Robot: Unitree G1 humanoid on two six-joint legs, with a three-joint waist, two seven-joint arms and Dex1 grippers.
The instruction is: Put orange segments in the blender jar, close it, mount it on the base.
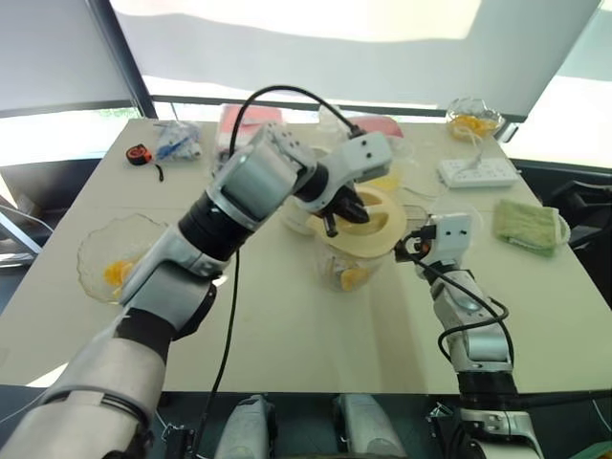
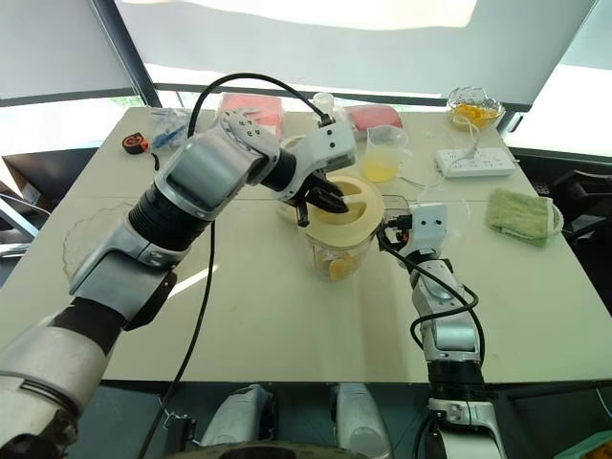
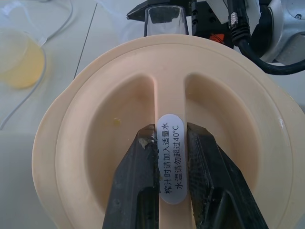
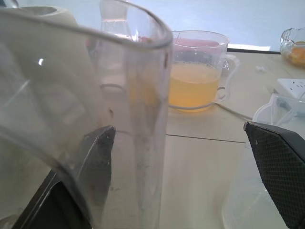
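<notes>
The right gripper is at the right side of the blender jar, near the middle of the table (image 2: 287, 325). Its two black fingers (image 4: 279, 162) stand spread wide and level; one sits behind the clear wall of the blender jar (image 2: 339, 253) and the other is out in the open air on the jar's right, so the jar's edge lies between them, though whether they press it cannot be told.

The blender jar stands upright near the middle of the table, with orange segments (image 2: 340, 267) lying at its bottom. A cream lid (image 3: 162, 124) sits on its mouth. The left gripper (image 2: 320, 204) reaches down from the left onto that lid, its fingers (image 3: 138, 186) pinched on the raised centre rib, which carries a white label (image 3: 170, 157).

On the left edge a wide glass bowl (image 1: 115, 253) holds a few more segments. On the right lies a folded green cloth (image 2: 521, 215).

Just beyond the jar stands a clear measuring cup (image 2: 382, 153) of yellow juice, and behind the left wrist the white base (image 1: 298, 218) shows partly hidden. Farther right lies a white power strip (image 2: 476, 162), and at the far right corner a small glass bowl (image 2: 473, 105) of orange pieces. Along the far edge are red packets (image 2: 253, 105), a blue-and-clear bag (image 1: 177, 140) and a tape measure (image 1: 140, 153).
</notes>
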